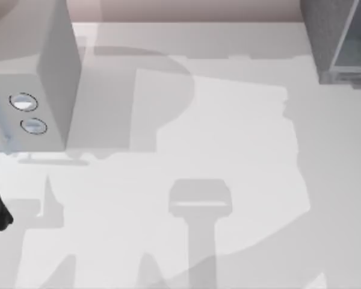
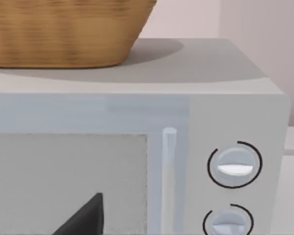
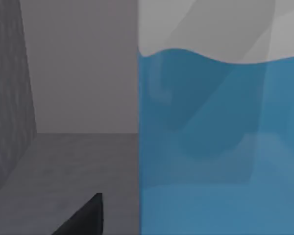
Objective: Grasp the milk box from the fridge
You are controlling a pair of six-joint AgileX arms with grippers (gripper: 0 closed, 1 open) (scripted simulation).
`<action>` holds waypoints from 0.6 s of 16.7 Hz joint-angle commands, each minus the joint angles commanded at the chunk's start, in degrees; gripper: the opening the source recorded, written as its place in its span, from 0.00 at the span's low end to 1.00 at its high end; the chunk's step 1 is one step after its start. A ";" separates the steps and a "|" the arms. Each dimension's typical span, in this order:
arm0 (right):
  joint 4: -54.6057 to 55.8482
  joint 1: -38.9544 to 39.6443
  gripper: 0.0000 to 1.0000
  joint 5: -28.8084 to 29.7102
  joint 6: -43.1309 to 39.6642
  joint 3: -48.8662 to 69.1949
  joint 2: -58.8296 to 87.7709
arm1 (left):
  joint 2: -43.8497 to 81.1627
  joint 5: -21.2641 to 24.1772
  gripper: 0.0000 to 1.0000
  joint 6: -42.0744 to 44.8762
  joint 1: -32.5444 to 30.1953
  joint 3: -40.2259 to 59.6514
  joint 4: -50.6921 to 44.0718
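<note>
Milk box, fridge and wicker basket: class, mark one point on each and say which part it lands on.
milk box [image 3: 220,147]: right wrist view, on its blue side.
fridge [image 1: 325,36]: top view, on its dark grey top.
wicker basket [image 2: 63,34]: left wrist view, on its woven wall.

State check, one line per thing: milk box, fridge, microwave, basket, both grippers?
milk box: upright inside the fridge, close in front of the right wrist camera.
fridge: at the table's far right; dark inner wall and floor beside the carton.
microwave: door shut, at the table's left.
basket: standing on the microwave's top.
left gripper: facing the microwave's front.
right gripper: inside the fridge, by the milk box.
</note>
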 joint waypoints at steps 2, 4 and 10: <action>-1.55 0.33 1.00 0.29 -0.02 3.32 1.96 | 0.00 0.00 1.00 0.00 0.00 0.00 0.00; -3.77 0.74 1.00 0.75 -0.03 8.32 4.36 | 0.00 0.00 1.00 0.00 0.00 0.00 0.00; -8.03 1.57 1.00 1.63 -0.08 16.43 8.37 | 0.00 0.00 1.00 0.00 0.00 0.00 0.00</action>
